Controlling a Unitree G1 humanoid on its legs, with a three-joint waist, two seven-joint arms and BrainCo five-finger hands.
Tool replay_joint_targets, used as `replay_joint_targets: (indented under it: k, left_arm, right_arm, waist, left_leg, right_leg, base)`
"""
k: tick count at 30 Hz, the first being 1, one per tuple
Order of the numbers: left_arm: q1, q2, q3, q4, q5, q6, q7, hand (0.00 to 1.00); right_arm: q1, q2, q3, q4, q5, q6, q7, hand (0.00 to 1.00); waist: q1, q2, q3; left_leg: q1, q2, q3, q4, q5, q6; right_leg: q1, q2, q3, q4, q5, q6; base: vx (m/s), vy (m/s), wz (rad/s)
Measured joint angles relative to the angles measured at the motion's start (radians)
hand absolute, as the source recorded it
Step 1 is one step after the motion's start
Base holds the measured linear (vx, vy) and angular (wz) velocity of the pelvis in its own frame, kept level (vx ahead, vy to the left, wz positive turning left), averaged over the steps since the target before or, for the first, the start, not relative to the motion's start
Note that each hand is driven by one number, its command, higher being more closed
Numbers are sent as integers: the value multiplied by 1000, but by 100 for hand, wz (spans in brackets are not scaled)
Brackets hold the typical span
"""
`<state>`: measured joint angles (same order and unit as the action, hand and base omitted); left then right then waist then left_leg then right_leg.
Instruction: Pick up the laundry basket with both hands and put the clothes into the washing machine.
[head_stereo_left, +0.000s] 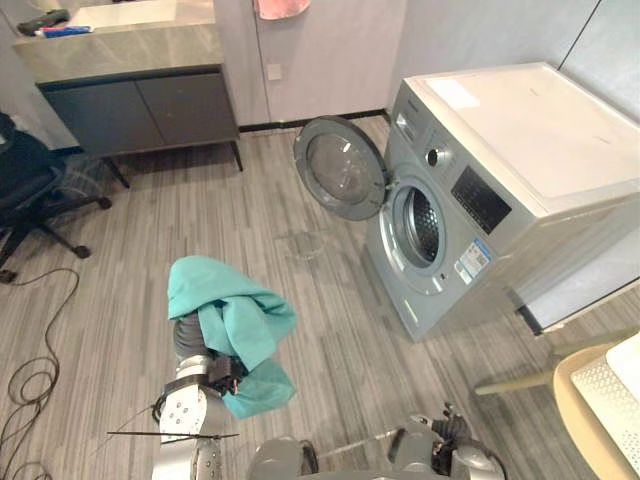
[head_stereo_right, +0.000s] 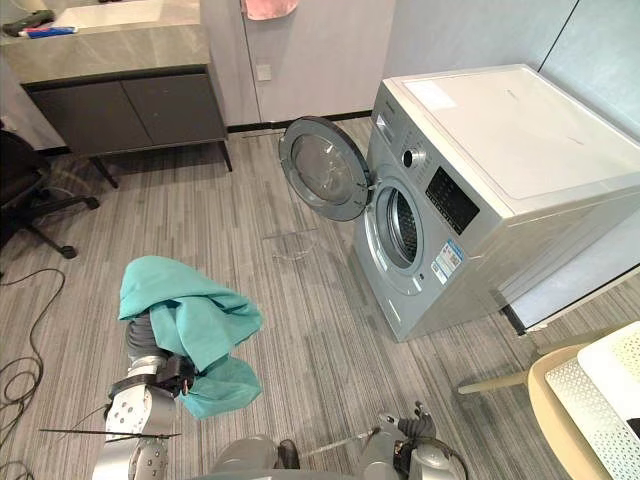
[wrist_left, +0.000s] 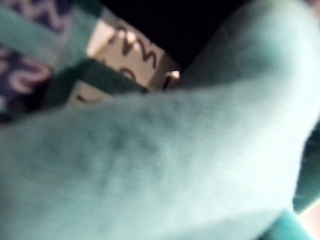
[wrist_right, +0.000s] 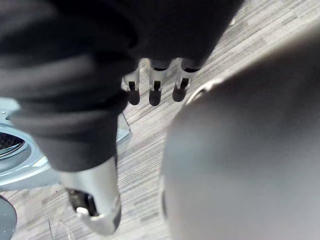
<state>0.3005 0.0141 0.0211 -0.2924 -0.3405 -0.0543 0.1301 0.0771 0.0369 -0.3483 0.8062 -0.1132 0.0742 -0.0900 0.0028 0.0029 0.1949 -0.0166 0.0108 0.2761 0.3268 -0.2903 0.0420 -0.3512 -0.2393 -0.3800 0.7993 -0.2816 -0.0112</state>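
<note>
The left hand (head_stereo_left: 188, 338) is raised at lower left under a teal cloth (head_stereo_left: 235, 310), which drapes over it and hangs down. The hand is closed and grips the cloth. Its wrist view shows the teal fabric close up and, past it, a patch (wrist_left: 125, 55) with purple and white squiggles that do not read as writing. Further right, the washer (head_stereo_left: 520, 140) stands with its door (head_stereo_left: 340, 168) swung open. A sticker (head_stereo_left: 468, 262) on its front has print too small to read. The right hand (wrist_right: 155, 87) hangs over the floor (wrist_right: 145, 145), fingers loose and nearly straight, holding nothing. At far right sits a white perforated basket (head_stereo_left: 618, 392), well apart from both hands.
</note>
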Motion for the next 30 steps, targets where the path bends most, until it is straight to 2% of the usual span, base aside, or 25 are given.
replay_joint_targets:
  k: [1, 3, 4, 5, 6, 7, 8, 9, 10, 11, 13, 14, 16, 17, 18, 19, 20, 21, 22, 23, 24, 26, 28, 29, 30]
  left_arm:
    - [-12, 0, -8, 12, 0, -1, 0, 100]
    - [-72, -3, -22, 65, 0, 0, -2, 100]
    - [-84, -6, -27, 75, 0, 1, -2, 100]
    - [-96, -9, -26, 89, 1, 1, -4, 100]
    - [-101, -13, -26, 98, 2, 2, -8, 100]
    - [-105, -28, -25, 102, 9, 7, -18, 100]
    - [-105, -49, -21, 97, 9, 7, -21, 100]
    - [-103, -56, -14, 97, 8, 8, -22, 100]
    - [-94, -74, -1, 97, 7, 8, -20, 100]
    - [-87, -69, -10, 95, 7, 7, -20, 100]
    - [-86, -70, -8, 95, 7, 8, -21, 100]
    - [-85, -72, -12, 95, 7, 9, -23, 100]
    - [-74, -74, -8, 97, 8, 15, -25, 100]
    - [-65, -74, -7, 98, 8, 16, -29, 100]
    - [-53, -74, -8, 106, 8, 16, -40, 100]
    - [-50, -75, -10, 114, 9, 16, -43, 100]
    - [-43, -85, -13, 151, 10, 15, -45, 100]
    - [-40, -86, -22, 172, 11, 14, -46, 100]
    - [-35, -83, -34, 211, 11, 13, -53, 100]
    - [-57, -76, -20, 274, 13, 23, -56, 100]
    - [-52, -80, -26, 300, 23, 30, -58, 100]
    - [-33, -80, -51, 299, 28, 28, -62, 100]
    - [-36, -75, -58, 305, 28, 28, -64, 100]
    - [-43, -75, -57, 316, 23, 28, -65, 100]
    - [-45, -76, -57, 333, 17, 27, -67, 100]
  right_arm:
    - [0, 1, 0, -4, 5, -1, 1, 0]
    - [-3, 6, -1, -1, 6, -3, 2, 0]
    - [-3, 9, -6, 0, 7, -3, 2, 0]
    - [-1, 17, -21, 1, 7, -4, 3, 0]
    - [-2, 18, -28, 0, 7, -4, 5, 0]
    - [-3, 13, -36, -3, 7, -6, 7, 0]
    - [1, 8, -43, -12, 7, -7, 6, 0]
    - [4, 1, -44, -12, 7, -5, 5, 0]
    - [24, 3, -33, -26, 9, 0, 2, 0]
    - [52, 0, -16, -55, 25, 1, -3, 0]
    - [66, 4, -13, -76, 34, 12, -13, 0]
    - [73, 6, -1, -87, 34, 15, -18, 0]
    - [71, 6, 39, -94, 33, 17, -20, 0]
    - [67, 4, 54, -100, 32, 15, -21, 0]
    - [61, 5, 79, -107, 33, 13, -21, 0]
    - [58, 7, 95, -106, 33, 12, -21, 0]
    - [58, 17, 125, -104, 32, 6, -20, 0]
    - [60, 16, 133, -104, 32, 2, -20, 0]
    - [57, 5, 144, -93, 31, -7, -18, 0]
    - [44, 28, 154, -69, 29, -12, -17, 0]
    - [38, 33, 196, -50, 27, -21, -11, 0]
    - [37, 33, 203, -27, 24, -30, -13, 0]
    - [16, 33, 203, -12, 19, -30, -16, 0]
    - [-3, 32, 203, -6, 3, -29, -15, 0]
    - [-23, 28, 204, 5, -12, -28, -14, 0]
  waist:
    - [-8, 2, -1]
    - [-17, -1, -6]
    - [-18, -8, -10]
    - [-21, -13, -16]
    - [-28, -10, -15]
    - [-42, 11, -3]
    - [-44, 36, 9]
    - [-40, 47, 11]
    - [-27, 60, 7]
    - [-8, 68, -1]
    - [2, 66, -2]
    - [10, 59, -2]
    - [19, 53, -2]
    - [25, 44, 2]
    - [37, 47, 0]
    - [43, 42, -3]
    - [50, 47, -22]
    - [51, 61, -31]
    - [55, 76, -41]
    - [43, 51, -38]
    - [34, 14, -32]
    - [43, 1, -35]
    - [39, -1, -26]
    - [44, 8, -9]
    - [60, 28, 5]
  left_leg:
    - [12, -2, 1, -16, -1, -2]
    - [56, -7, -3, -54, -18, -27]
    - [76, -7, -3, -53, -30, -38]
    - [108, 2, -5, -37, -54, -64]
    - [111, 19, -4, 3, -67, -83]
    - [77, 84, 2, 183, -78, -99]
    - [15, 165, 17, 440, -26, -93]
    - [-9, 206, 19, 556, 36, -82]
    - [-63, 279, 16, 746, 207, -59]
    - [-118, 327, 7, 883, 197, -49]
    - [-216, 347, -4, 955, 169, -29]
    - [-254, 352, -4, 939, 140, -27]
    - [-303, 348, -54, 780, 71, -34]
    - [-304, 331, -96, 662, 54, -50]
    - [-300, 298, -198, 502, 38, -67]
    - [-298, 276, -253, 425, 39, -67]
    - [-274, 228, -369, 205, 69, -94]
    - [-256, 228, -420, 104, 119, -99]
    - [-248, 228, -456, 76, 176, -263]
    - [-252, 204, -409, 120, 138, -229]
    - [-255, 186, -353, 174, 102, -199]
    - [-289, 190, -271, 265, 39, -174]
    - [-308, 211, -192, 313, -1, -153]
    - [-295, 243, -118, 319, -13, -140]
    - [-276, 285, -38, 309, -16, -132]
  right_leg:
    - [-9, 19, -22, -92, 5, 4]
    - [-29, 68, -110, -369, 89, -9]
    - [-28, 75, -134, -403, 112, -19]
    - [-13, 95, -140, -410, 174, -73]
    - [9, 98, -151, -412, 202, -107]
    - [68, 111, -195, -403, 207, -131]
    - [132, 152, -208, -395, 154, -124]
    - [164, 173, -193, -389, 130, -125]
    - [225, 208, -149, -386, 90, -125]
    - [270, 230, -96, -392, 67, -118]
    - [315, 237, -22, -426, 64, -118]
    - [336, 236, 32, -457, 64, -117]
    - [386, 234, 143, -508, 77, -96]
    - [394, 231, 194, -504, 77, -96]
    - [395, 221, 261, -492, 74, -91]
    - [390, 210, 300, -483, 68, -78]
    - [361, 182, 372, -443, 38, 6]
    - [346, 183, 393, -430, 21, 49]
    - [335, 175, 425, -414, -17, 117]
    - [324, 134, 456, -405, -19, 131]
    - [305, 109, 475, -399, 8, 153]
    - [259, 96, 539, -401, 26, 182]
    - [199, 86, 567, -411, 70, 207]
    - [166, 80, 530, -425, 126, 191]
    - [129, 65, 454, -434, 175, 152]
  base:
    - [362, 80, 14]
    - [422, 39, 15]
    - [566, -21, 8]
    - [525, -48, 13]
    - [667, -79, 24]
    - [637, -90, 23]
    - [745, -103, 5]
    - [727, -54, -44]
    - [609, -10, -106]
    - [584, 45, -120]
    - [528, 82, -117]
    - [549, 184, -137]
    - [449, 252, -145]
    - [349, 364, -172]
    - [330, 411, -164]
    - [307, 484, -200]
    - [227, 423, -162]
    - [246, 552, -182]
    - [154, 461, -118]
    - [182, 568, -122]
    - [120, 423, -94]
    - [76, 431, -123]
    - [8, 336, -146]
    - [-60, 270, -194]
    - [-83, 254, -199]
